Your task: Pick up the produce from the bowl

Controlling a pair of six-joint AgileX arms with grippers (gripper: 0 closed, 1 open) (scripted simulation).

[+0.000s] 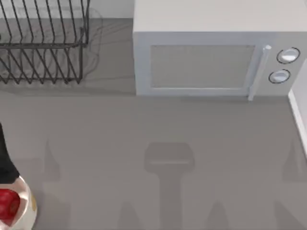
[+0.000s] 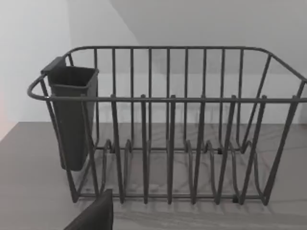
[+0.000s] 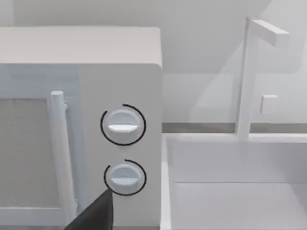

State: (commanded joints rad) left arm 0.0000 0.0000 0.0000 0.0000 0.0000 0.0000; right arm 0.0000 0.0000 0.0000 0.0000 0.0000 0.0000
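While no brand, label or lettering can be read on anything, the surfaces say plenty. Taking the microwave (image 1: 216, 52) as the landmark: it is a pale, boxy thing with a flat matte top, a dull mesh-textured door window, a slim upright bar handle and two round knobs stacked beside that handle, each ringed by a thin dark arc.

Left of the microwave, near the table's far edge, stands the rack (image 1: 43, 43), bent from thin dark wire, with upright bars around its sides and looped dividers along its floor. A dark, smooth, square-sided cup (image 2: 72, 115) hangs on one end of the rack's rim.

Right of the microwave lies the sink (image 3: 230, 191), white and smooth with straight walls, and a square-sectioned white tap (image 3: 249, 76) rises behind it.

Far from the microwave, at the table's near left corner, sits the bowl (image 1: 29, 208), round and shiny cream, its rim catching a bright gleam. The produce (image 1: 8, 203) rests inside it, glossy red, roundish and slightly lobed. A dark piece of the left arm (image 1: 5, 160) hangs just above the bowl's far rim.

The table (image 1: 158, 134) is flat, grey and matte.

A dark wedge juts into each wrist view, but I cannot tell how wide either pincer stands or whether it has hold of anything.
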